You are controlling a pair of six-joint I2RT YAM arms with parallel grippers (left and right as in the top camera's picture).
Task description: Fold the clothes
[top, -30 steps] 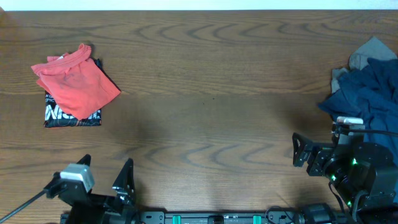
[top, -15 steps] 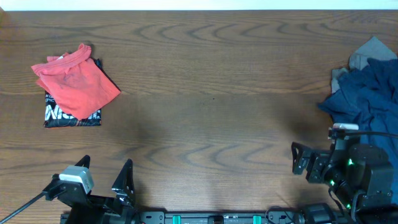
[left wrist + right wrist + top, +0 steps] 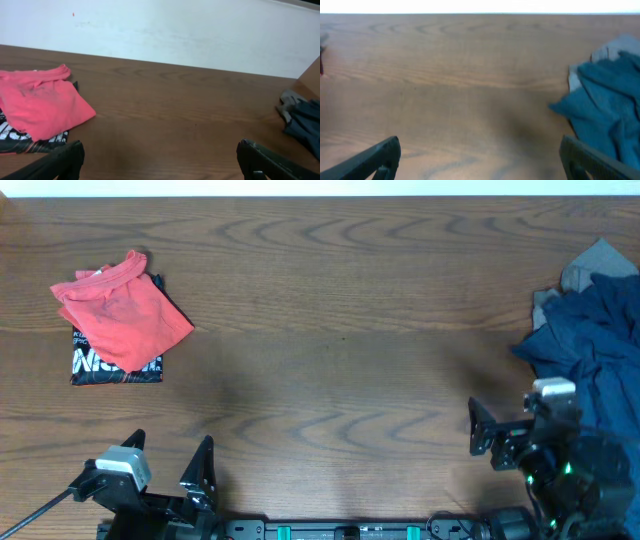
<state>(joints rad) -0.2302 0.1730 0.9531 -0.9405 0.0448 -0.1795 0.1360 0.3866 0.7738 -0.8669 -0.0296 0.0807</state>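
A folded red shirt (image 3: 125, 315) lies on a folded black printed garment (image 3: 115, 368) at the far left; both show in the left wrist view, the red shirt (image 3: 40, 105) on the black one (image 3: 20, 140). A heap of unfolded dark blue clothes (image 3: 590, 340) with a grey piece (image 3: 595, 265) lies at the right edge, also in the right wrist view (image 3: 607, 105). My left gripper (image 3: 170, 470) is open and empty at the near left edge. My right gripper (image 3: 505, 430) is open and empty, just left of the blue heap's near end.
The brown wooden table (image 3: 340, 320) spans the view between the two piles. A white wall (image 3: 175, 30) rises behind its far edge.
My right gripper has turned slightly in place, beside the blue heap. The left arm and the clothes have not moved.
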